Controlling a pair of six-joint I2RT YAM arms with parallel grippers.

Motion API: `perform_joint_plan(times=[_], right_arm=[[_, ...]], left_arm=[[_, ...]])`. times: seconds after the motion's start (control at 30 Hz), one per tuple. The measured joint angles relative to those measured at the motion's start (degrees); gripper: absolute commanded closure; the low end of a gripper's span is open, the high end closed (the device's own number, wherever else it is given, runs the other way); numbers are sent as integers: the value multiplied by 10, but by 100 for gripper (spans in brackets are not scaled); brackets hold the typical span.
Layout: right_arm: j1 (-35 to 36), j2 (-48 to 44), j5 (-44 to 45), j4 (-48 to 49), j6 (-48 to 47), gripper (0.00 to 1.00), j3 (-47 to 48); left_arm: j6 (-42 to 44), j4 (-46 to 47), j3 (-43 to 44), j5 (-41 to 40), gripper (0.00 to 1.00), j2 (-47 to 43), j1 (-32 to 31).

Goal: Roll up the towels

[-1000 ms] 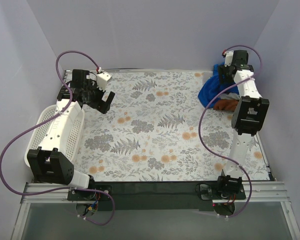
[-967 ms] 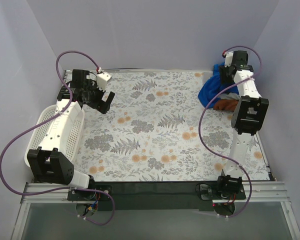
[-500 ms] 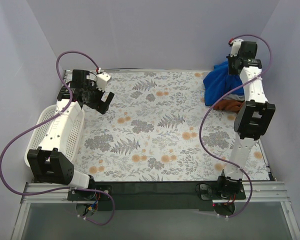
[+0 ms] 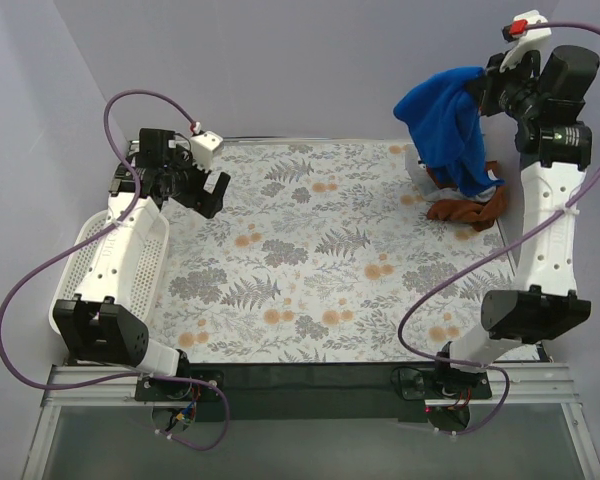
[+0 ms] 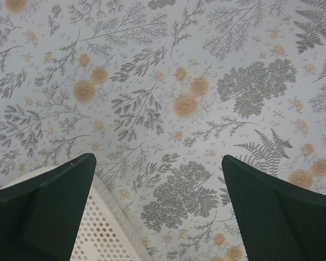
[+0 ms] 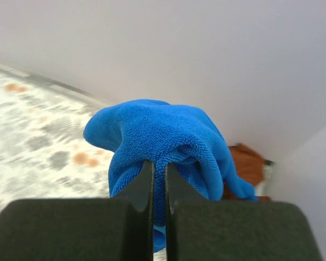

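A royal-blue towel (image 4: 448, 128) hangs bunched in the air over the table's far right corner, pinched in my right gripper (image 4: 483, 92), which is shut on a fold of it. The right wrist view shows the blue towel (image 6: 168, 136) draped over the closed fingertips (image 6: 145, 176). Under it lies a crumpled rust-brown cloth (image 4: 468, 207), also seen behind the towel as the brown cloth (image 6: 244, 163). My left gripper (image 4: 212, 195) hovers open above the table's far left, its two fingers (image 5: 60, 190) wide apart with nothing between them.
A white perforated basket (image 4: 115, 255) sits along the left edge of the floral tabletop (image 4: 320, 270); its rim (image 5: 106, 228) shows under my left gripper. Pale grey walls enclose the table on three sides. Cables loop from both arms.
My right gripper closed on the blue towel and lifted it high off the far right corner, uncovering the brown cloth. My left gripper rose slightly and stays open.
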Motion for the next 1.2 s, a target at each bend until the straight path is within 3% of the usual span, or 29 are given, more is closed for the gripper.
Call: perform_joint_plan(times=[0.3,0.5,0.63,0.8,0.83,0.93,1.07,1.2], right_arm=[[146,-177,-82,88,85,99,-292],[234,-212,-68,157,102,99,-411],[255,-179,-71,177,104,98,-458],[276,-108,-104,189,112,71,-511],[282,-97,-112,187,112,55,-519],[294,-80,-123,167,106,26,-534],[268,-98,-106,148,75,28,-538],[190,-111,-60,141,43,44,-537]], left_arm=[[-48,19,12,106,2,0,16],[-51,45,10,155,2,-2,20],[-30,66,-17,219,2,-9,19],[15,75,-62,272,2,2,-7],[24,80,-71,279,2,7,-15],[51,87,-97,285,2,31,-42],[76,107,-130,265,2,60,-97],[79,143,-139,237,8,90,-148]])
